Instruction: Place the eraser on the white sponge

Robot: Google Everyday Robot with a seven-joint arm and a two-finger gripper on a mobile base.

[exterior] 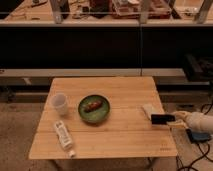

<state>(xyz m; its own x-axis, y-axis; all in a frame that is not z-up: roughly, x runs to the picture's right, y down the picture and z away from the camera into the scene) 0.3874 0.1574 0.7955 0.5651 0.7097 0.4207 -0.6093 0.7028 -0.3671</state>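
Observation:
The eraser (161,119), a flat black slab, is at the right edge of the wooden table (115,140), just in front and right of the white sponge (149,110). The sponge lies flat on the table near the right edge. My gripper (171,120) reaches in from the right on a white arm and is shut on the eraser's right end. It holds the eraser about level, close over the table, with its left end next to the sponge's near corner.
A green bowl (94,108) with a brown item inside sits mid-table. A white cup (60,103) stands at the left. A white labelled bottle (63,135) lies at the front left. Dark shelving runs behind the table.

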